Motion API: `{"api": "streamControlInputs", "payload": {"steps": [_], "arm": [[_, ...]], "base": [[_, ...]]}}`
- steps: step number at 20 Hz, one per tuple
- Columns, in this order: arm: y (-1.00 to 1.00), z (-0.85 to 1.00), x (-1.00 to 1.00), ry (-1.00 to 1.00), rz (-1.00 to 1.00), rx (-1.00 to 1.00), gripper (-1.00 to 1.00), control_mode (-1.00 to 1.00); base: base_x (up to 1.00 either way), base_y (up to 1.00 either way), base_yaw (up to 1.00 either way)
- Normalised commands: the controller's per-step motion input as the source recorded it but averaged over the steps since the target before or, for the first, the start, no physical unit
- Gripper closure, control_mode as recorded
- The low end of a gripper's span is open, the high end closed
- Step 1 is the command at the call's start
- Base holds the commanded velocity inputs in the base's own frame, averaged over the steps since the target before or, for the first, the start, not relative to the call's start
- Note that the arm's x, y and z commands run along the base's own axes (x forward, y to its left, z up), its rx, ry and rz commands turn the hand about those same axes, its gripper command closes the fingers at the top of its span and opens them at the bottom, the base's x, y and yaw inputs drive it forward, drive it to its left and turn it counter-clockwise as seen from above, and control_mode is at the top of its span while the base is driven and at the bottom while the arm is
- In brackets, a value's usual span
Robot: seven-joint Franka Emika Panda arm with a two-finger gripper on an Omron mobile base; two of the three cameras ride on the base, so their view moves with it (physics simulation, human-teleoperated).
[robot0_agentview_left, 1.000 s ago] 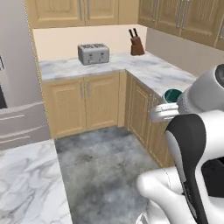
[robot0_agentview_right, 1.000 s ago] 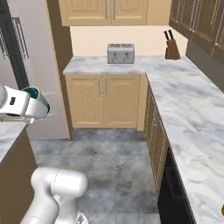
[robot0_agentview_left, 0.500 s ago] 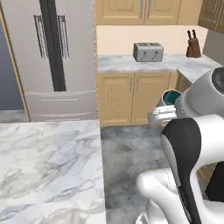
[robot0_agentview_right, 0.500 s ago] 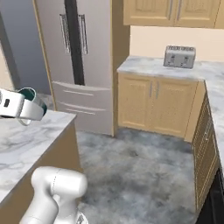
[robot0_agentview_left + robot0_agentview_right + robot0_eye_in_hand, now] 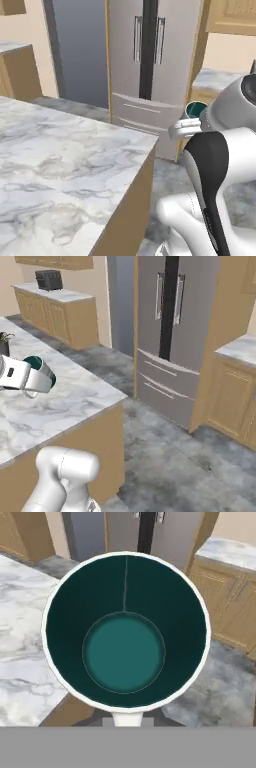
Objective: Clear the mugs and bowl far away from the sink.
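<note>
The teal mug (image 5: 125, 632) is carried at the end of the arm, held off the floor and beside the marble bench (image 5: 60, 165) rather than on it. In the hand view its open mouth faces the camera square on, so the mug lies along the claw's own line, with its rim close to the lens and its teal bottom farthest away. The white stub at the lower rim is probably the handle, and that is the likely grip point, though the fingertips themselves are hidden behind the mug. I judge the claw (image 5: 192, 119) to be clenched on the mug, since nothing else supports it in mid-air. In the left base view the mug's teal mouth (image 5: 195, 108) peeks out just above the white hand, in front of the fridge (image 5: 150, 65). In the right base view the mug (image 5: 39, 367) sticks out from the hand over the bench's near corner. No sink shows around here, so this bench looks like a sensible drop spot well away from it. The bench top near the corner is bare marble, with only a small plant (image 5: 5, 342) at its far left edge, so setting the mug down upright there should meet little in the way.
</note>
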Motion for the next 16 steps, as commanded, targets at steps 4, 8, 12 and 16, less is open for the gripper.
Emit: {"api": "streamControlInputs", "payload": {"steps": [4, 8, 12, 16], "arm": [[0.0, 0.0, 0.0, 0.0, 0.0, 0.0, 1.0, 1.0], [0.0, 0.0, 0.0, 0.0, 0.0, 0.0, 1.0, 1.0], [0.0, 0.0, 0.0, 0.0, 0.0, 0.0, 1.0, 1.0], [0.0, 0.0, 0.0, 0.0, 0.0, 0.0, 1.0, 1.0]], "base": [[0.0, 0.01, 1.0], [0.0, 0.01, 1.0], [0.0, 0.01, 1.0], [0.41, 0.03, 0.92]]}}
